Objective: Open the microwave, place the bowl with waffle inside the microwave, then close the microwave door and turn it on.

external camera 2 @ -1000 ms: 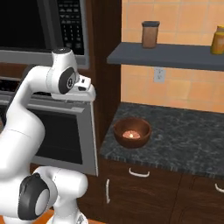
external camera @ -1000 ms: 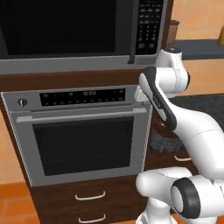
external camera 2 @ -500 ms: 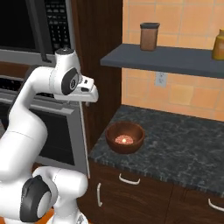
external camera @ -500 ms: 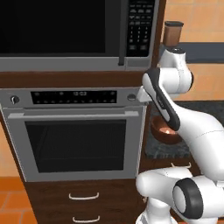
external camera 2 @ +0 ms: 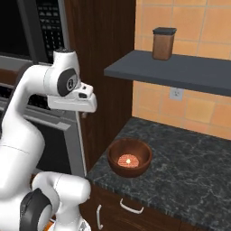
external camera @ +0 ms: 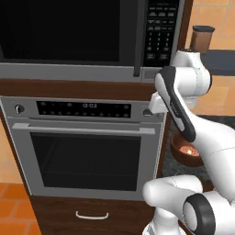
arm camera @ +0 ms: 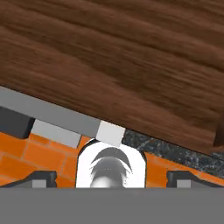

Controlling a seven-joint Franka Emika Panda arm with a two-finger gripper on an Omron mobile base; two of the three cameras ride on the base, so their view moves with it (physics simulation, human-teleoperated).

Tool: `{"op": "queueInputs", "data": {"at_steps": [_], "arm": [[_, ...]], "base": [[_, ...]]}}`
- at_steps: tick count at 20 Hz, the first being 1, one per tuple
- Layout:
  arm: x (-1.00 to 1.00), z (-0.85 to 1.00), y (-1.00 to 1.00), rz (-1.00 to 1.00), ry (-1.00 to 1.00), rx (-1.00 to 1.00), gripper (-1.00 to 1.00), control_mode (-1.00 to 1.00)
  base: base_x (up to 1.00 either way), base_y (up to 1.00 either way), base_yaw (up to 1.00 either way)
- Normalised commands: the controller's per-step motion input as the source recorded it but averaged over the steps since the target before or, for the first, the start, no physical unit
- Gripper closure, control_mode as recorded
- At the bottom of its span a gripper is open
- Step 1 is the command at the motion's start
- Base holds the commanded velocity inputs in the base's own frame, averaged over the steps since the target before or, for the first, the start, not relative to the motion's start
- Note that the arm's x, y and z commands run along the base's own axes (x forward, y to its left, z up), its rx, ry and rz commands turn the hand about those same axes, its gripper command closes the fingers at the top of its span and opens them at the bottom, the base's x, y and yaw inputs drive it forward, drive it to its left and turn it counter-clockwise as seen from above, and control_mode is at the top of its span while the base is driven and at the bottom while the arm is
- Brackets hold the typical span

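Observation:
The microwave [external camera: 92, 41] is built in above a silver wall oven. The microwave door [external camera: 59, 32] of black glass is closed, with the black keypad [external camera: 160, 32] to its right. The bowl with waffle [external camera 2: 129, 157], reddish-brown, sits on the dark stone counter right of the oven. The small tan waffle [external camera 2: 128, 160] lies in its middle. In the left base view the bowl [external camera: 186, 151] peeks out behind my forearm. My gripper [external camera 2: 77, 104] hangs level with the oven's control panel, left of and above the bowl. In the hand view the gripper [arm camera: 111, 179] is open and empty, facing a wood cabinet side.
The wall oven [external camera: 87, 151] with a long bar handle stands under the microwave, drawers below it. A brown canister [external camera 2: 163, 43] stands on a grey shelf [external camera 2: 180, 70] above the counter [external camera 2: 189, 176]. A tall wood cabinet panel [external camera 2: 103, 67] separates oven and counter.
The whole picture has shifted in both base views, so the base has driven. The microwave and oven now look larger and the bowl sits lower. The arm keeps its pose, gripper open.

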Motion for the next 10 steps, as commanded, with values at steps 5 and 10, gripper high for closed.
{"op": "queueInputs", "data": {"at_steps": [5, 10], "arm": [[0.00, 0.00, 0.00, 0.00, 0.00, 0.00, -1.00, 1.00], [0.00, 0.00, 0.00, 0.00, 0.00, 0.00, -1.00, 1.00]], "base": [[0.00, 0.00, 0.00], [0.00, 0.00, 0.00]]}}
